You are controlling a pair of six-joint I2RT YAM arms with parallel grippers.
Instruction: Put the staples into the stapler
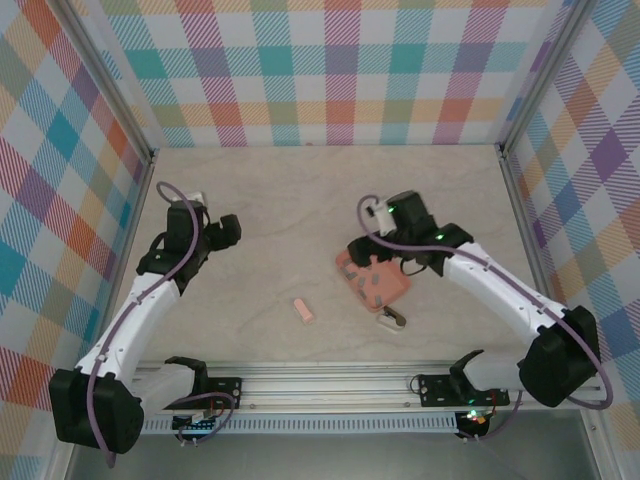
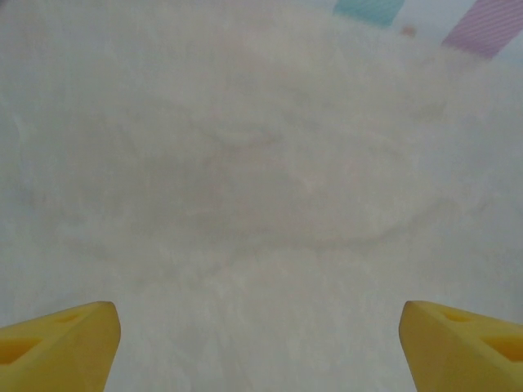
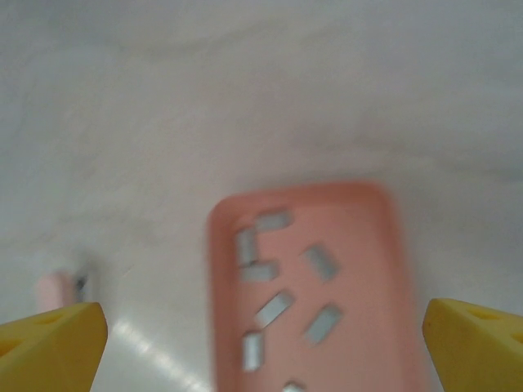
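Staples point(image 3: 276, 309): loose in tray point(image 3: 372, 245), none picked. Right gripper point(image 3: 263, 351) above, left gripper point(image 2: 260, 347) idle, both with fingers spread wide. Your likely next move: lower, pinch one.

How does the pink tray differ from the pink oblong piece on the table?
The tray is far larger and squarish; the oblong piece is small and narrow. The tray holds loose staples; the oblong piece holds nothing and lies apart, left of the tray in the top view. Both are salmon pink.
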